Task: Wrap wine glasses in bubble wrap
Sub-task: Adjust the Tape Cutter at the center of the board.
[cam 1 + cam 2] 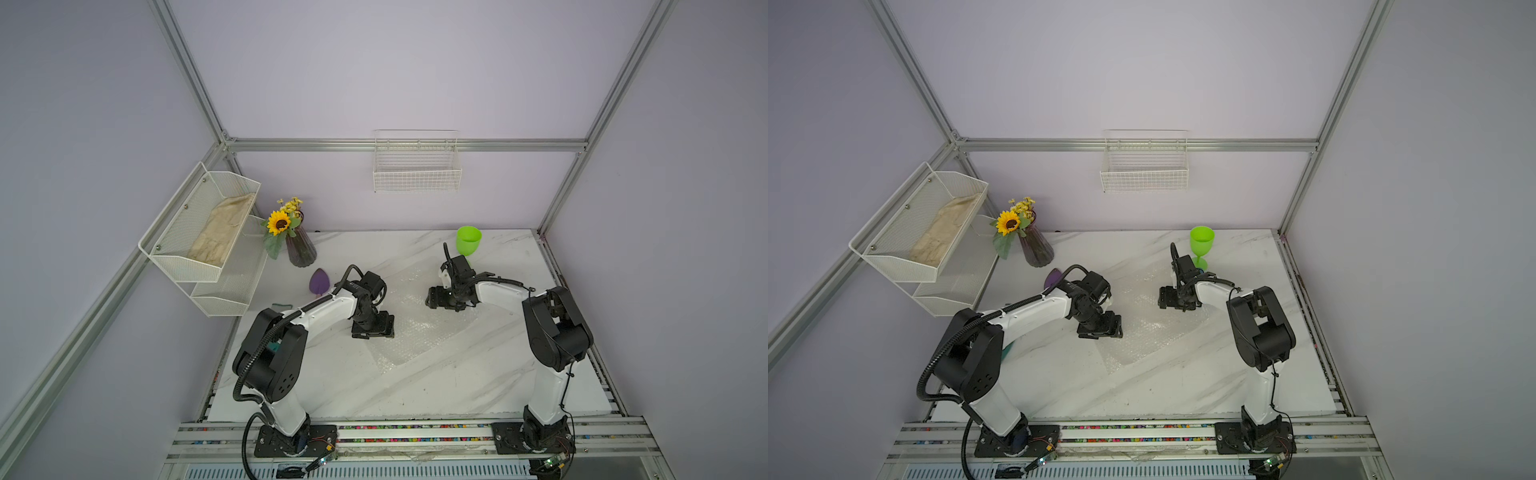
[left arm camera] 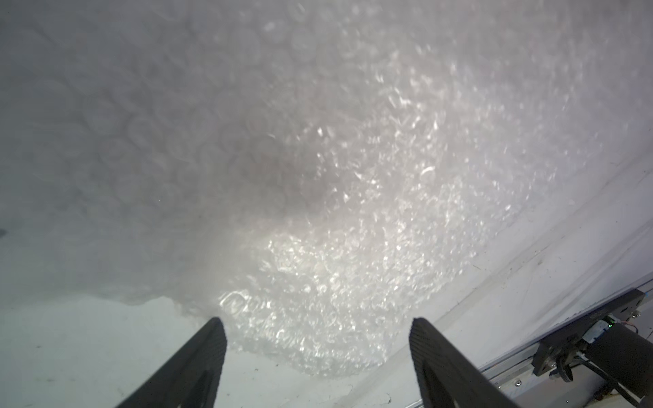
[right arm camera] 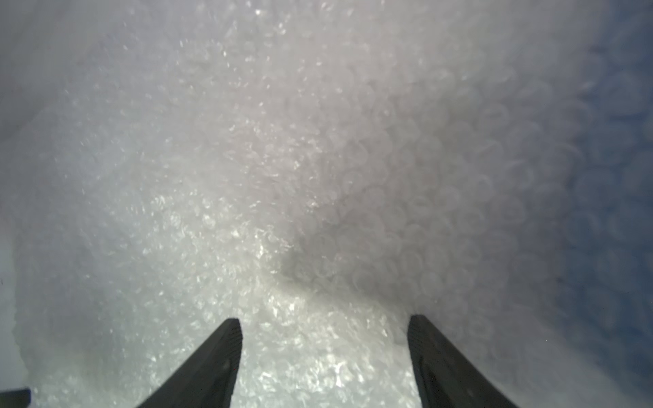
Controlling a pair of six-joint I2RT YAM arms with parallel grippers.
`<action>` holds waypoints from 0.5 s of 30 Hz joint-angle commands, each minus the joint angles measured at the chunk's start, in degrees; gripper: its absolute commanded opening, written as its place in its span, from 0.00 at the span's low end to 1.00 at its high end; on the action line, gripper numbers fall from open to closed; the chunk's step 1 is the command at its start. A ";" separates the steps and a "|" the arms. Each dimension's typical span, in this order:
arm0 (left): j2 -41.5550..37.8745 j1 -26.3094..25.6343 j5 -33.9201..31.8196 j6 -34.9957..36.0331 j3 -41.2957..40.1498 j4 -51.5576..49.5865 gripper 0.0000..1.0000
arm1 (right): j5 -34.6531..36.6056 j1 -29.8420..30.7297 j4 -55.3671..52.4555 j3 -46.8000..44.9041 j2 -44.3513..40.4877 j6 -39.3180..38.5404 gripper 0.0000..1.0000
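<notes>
The wine glass, a lime-green goblet (image 1: 468,240) (image 1: 1201,241), stands upright at the back right of the marble table, just behind my right arm. The bubble wrap (image 1: 415,324) (image 1: 1142,328) lies spread on the table between the arms. My left gripper (image 1: 374,328) (image 1: 1100,330) hangs over the wrap's left edge. In its wrist view the left gripper (image 2: 317,323) is open, with a corner of the bubble wrap (image 2: 353,212) between the jaws, not pinched. My right gripper (image 1: 434,297) (image 1: 1165,297) hovers over the wrap's far right part. The right gripper (image 3: 324,319) is open above the bubble wrap (image 3: 247,176).
A purple ribbed vase (image 1: 301,249) with a sunflower stands at the back left, and a purple leaf-shaped piece (image 1: 319,281) lies beside it. A white mesh shelf (image 1: 208,232) hangs on the left wall and a wire basket (image 1: 417,166) on the back wall.
</notes>
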 commanded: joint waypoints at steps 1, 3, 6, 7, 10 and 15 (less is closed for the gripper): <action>-1.25 2.82 -0.55 3.61 -1.06 0.41 0.81 | 0.46 1.07 -4.89 -8.41 -7.45 4.75 0.78; -0.39 4.36 0.00 5.36 -0.89 0.17 0.79 | -1.06 2.09 -4.69 -12.19 -12.19 7.85 0.78; 1.34 6.43 0.18 8.32 0.39 -1.56 0.76 | -7.46 4.70 -1.57 -15.14 -17.51 11.09 0.78; 1.84 7.00 -0.06 9.11 0.79 -2.24 0.75 | -7.59 4.99 -1.71 -14.64 -18.69 11.30 0.78; 2.77 8.01 -0.61 11.05 1.44 -3.70 0.74 | 1.61 4.65 -2.57 -11.36 -23.30 9.93 0.80; 3.32 8.40 -4.45 12.51 1.01 -5.46 0.67 | 8.73 -3.83 3.40 -7.76 -25.10 0.79 0.86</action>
